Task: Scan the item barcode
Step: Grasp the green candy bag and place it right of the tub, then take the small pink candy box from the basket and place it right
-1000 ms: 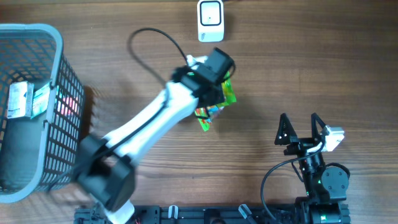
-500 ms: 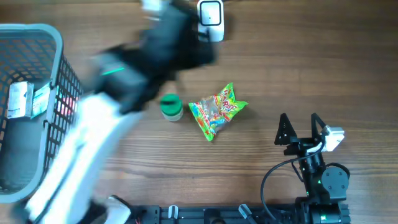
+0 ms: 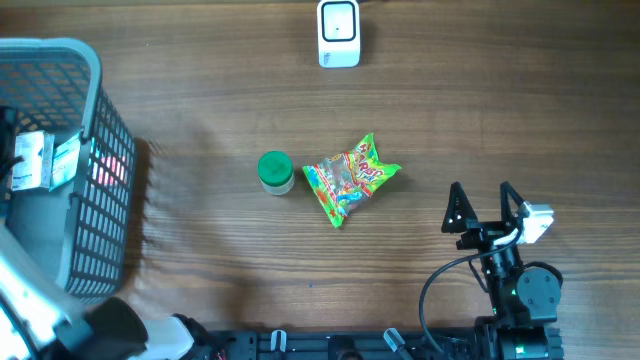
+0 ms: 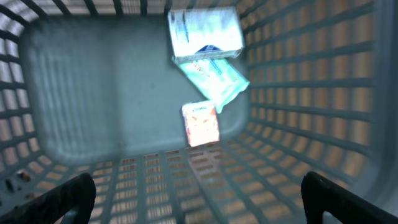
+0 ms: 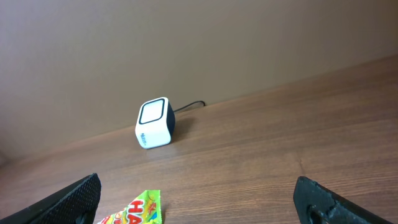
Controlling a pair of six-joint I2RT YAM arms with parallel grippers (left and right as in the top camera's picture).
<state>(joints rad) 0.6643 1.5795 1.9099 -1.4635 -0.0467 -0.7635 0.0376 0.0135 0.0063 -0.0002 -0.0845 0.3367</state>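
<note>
1. Overhead alone shows candy bag (image 3: pixel 350 180) beside a green-lidded jar (image 3: pixel 275 172), well apart from the scanner (image 3: pixel 339 33); right gripper (image 3: pixel 483 205) gapes empty.
2. Left wrist: left gripper (image 4: pixel 199 190) spread wide over basket (image 4: pixel 298 93); packages (image 4: pixel 205 34) inside blurred.

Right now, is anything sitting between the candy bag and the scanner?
Nothing visible. Bare table lies between the candy bag and the scanner; the green jar sits beside the candy bag, off that path.

Overhead looked straight down on the desk (image 3: pixel 450 120). Left wrist looked closely into the basket (image 4: pixel 311 93); right wrist, low, shared the scanner (image 5: pixel 153 123) with overhead.
</note>
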